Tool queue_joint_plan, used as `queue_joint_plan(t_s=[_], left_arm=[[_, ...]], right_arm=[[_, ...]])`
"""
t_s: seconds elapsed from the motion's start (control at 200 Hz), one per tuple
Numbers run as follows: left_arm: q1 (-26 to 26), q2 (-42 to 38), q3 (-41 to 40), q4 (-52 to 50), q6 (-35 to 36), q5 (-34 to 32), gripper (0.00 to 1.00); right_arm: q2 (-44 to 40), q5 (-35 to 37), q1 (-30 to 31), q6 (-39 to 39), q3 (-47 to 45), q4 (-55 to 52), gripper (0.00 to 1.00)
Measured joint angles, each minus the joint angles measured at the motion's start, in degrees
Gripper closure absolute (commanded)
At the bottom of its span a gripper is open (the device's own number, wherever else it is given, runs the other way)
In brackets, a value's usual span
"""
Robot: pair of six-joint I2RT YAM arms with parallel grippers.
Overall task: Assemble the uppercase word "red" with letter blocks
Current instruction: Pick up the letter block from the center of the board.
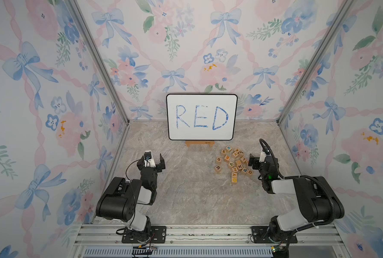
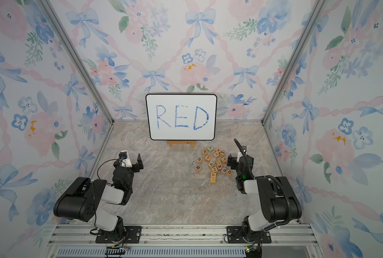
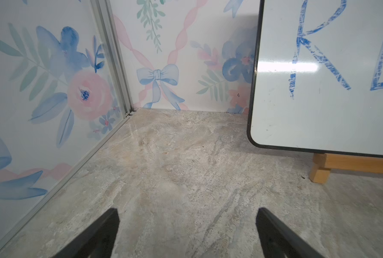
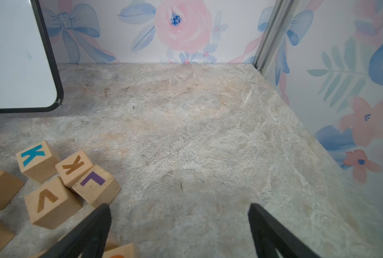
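Observation:
The letter blocks lie in a loose heap on the table's right half, seen in both top views. The dark R block point(image 1: 218, 168) sits at the heap's near left, apart from the others. Two orange-red E blocks point(image 1: 223, 152) point(image 1: 227, 158) are on its far left, and the orange D block point(image 1: 250, 172) is at its near right. My right gripper point(image 1: 259, 157) hovers open just right of the heap, and one finger point(image 4: 96, 223) stands next to a purple L block point(image 4: 93, 178). My left gripper point(image 1: 153, 157) is open over bare table at the left, holding nothing.
A whiteboard point(image 1: 201, 117) with blue handwritten RED leans on a wooden stand point(image 1: 199, 143) at the back centre. Floral walls close in three sides. Other cubes in the heap show K point(image 4: 33, 154), V point(image 4: 47, 198), G point(image 1: 218, 159), P and Y.

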Motion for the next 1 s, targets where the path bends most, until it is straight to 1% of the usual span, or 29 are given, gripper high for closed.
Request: queue_joint_plan(t_s=[1.0], left_arm=[[0.00, 0.00, 0.00, 0.00, 0.15, 0.81, 0.02]], right_arm=[[-0.11, -0.17, -0.04, 0.00, 0.22, -0.66, 0.03]])
